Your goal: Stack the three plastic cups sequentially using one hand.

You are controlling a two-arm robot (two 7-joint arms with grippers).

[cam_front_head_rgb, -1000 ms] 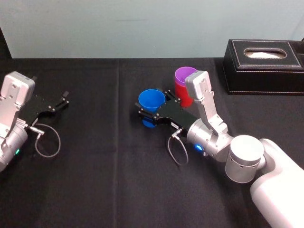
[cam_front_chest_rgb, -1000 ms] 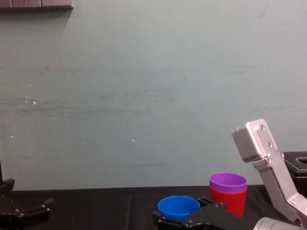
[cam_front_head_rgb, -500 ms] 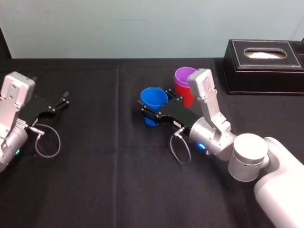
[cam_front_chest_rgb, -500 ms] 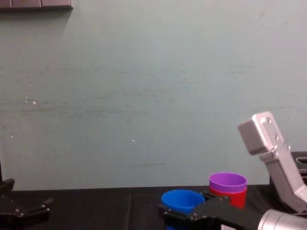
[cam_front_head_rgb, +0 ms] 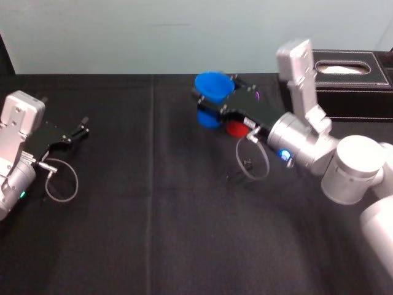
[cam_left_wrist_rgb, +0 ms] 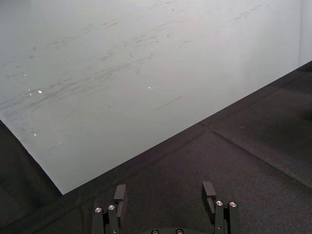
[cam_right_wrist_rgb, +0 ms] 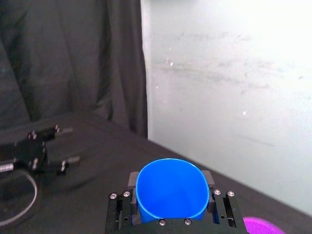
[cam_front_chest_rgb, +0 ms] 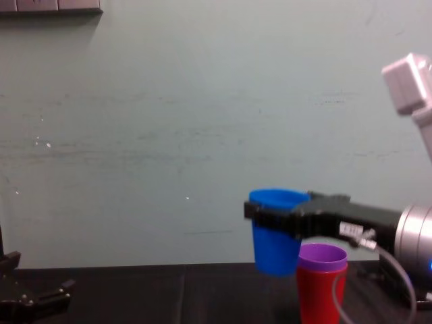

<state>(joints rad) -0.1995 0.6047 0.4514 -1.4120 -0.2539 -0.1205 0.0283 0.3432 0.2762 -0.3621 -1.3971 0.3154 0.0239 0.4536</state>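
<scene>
**Blue cup held aloft beside the red-and-purple stack**

Head view: right claw (cam_front_head_rgb: 216, 93) closed around the blue cup (cam_front_head_rgb: 214, 85), upright and clear of the black tabletop (cam_front_head_rgb: 153, 215). Red cup (cam_front_head_rgb: 235, 128) stands partly hidden under the claw body. Black box (cam_front_head_rgb: 356, 86) at far right. Left claw (cam_front_head_rgb: 77, 132) hovers above the tabletop, well apart.

Chest view: blue cup (cam_front_chest_rgb: 277, 233) held near its rim by the right claw (cam_front_chest_rgb: 273, 213). Its base hangs just left of the purple cup (cam_front_chest_rgb: 322, 254), which sits nested in the red cup (cam_front_chest_rgb: 322, 293).

Left wrist view: left claw (cam_left_wrist_rgb: 163, 192) fingers spread wide, holding nothing.

Right wrist view: blue cup (cam_right_wrist_rgb: 170, 187) sits between both fingers (cam_right_wrist_rgb: 132, 180). Purple cup rim (cam_right_wrist_rgb: 263, 226) shows at the edge.
</scene>
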